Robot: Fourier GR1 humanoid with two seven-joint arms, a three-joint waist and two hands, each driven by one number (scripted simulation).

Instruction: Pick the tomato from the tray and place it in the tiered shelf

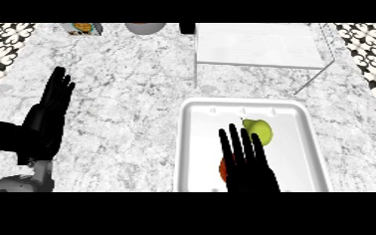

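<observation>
A white tray (195,144) lies on the marble counter at the lower right. In it sit a green pear (260,129) and a red tomato (223,170), the tomato mostly hidden under my right hand (248,167). That hand hovers over the tray with straight fingers pointing away from me, open and holding nothing. The tiered shelf (257,46), white with thin wire legs, stands behind the tray at the upper right. My left hand (48,114) rests open at the left edge, fingers up.
Along the counter's back edge stand a small printed box (82,28), a grey bowl-like object (144,28) and a dark object (186,28). Patterned tiles (15,40) border both upper corners. Bare marble stretches between the left hand and the tray.
</observation>
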